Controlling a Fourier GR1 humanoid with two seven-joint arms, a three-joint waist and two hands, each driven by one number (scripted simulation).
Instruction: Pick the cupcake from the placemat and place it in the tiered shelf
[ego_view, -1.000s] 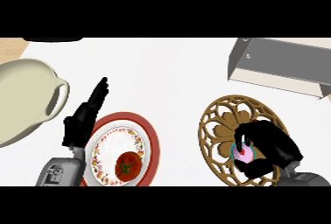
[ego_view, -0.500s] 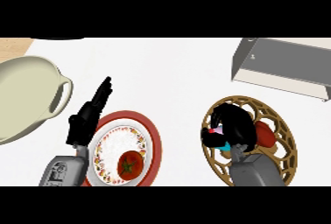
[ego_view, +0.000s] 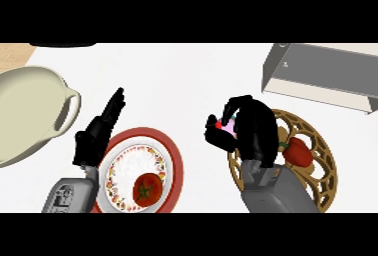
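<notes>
Matt grey metal shelf (ego_view: 325, 75); glossy ceramic plate (ego_view: 173, 155); woven placemat (ego_view: 321, 165).

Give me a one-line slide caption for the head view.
Right hand holds the cupcake beside the placemat, below the tiered shelf; left hand rests open.

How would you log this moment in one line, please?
right hand: shut on cupcake, lifted | left hand: open | tiered shelf: not reached
</notes>
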